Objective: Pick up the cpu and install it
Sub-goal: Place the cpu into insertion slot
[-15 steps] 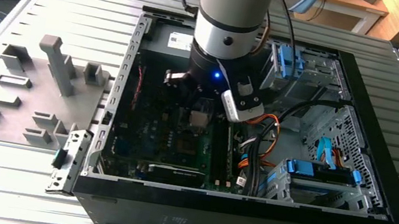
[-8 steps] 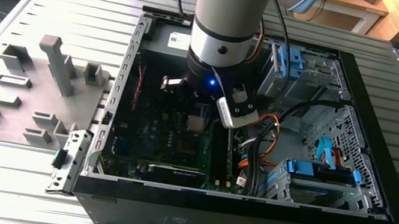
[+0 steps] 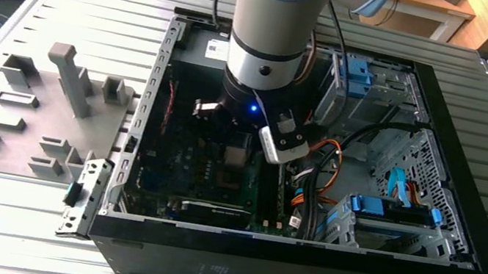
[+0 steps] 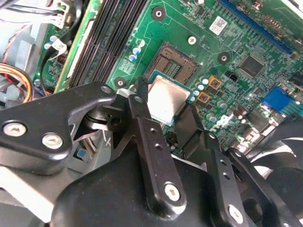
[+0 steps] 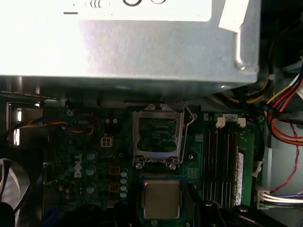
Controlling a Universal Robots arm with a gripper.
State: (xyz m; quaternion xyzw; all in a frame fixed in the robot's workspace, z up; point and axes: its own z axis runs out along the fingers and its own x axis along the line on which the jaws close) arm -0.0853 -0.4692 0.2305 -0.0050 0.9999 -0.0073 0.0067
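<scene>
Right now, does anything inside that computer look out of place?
Only the cpu: the hand grips it above the motherboard, beside the socket, which lies open and empty. Nothing looks damaged or spilled.

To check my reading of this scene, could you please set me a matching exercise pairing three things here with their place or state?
Things: 1 cpu; 2 socket; 3 grey fixture blocks.
States: A open, with no chip in it; B outside the computer case, at the exterior view's left; C held between the jaws.
Pairs: 1-C; 2-A; 3-B.
</scene>
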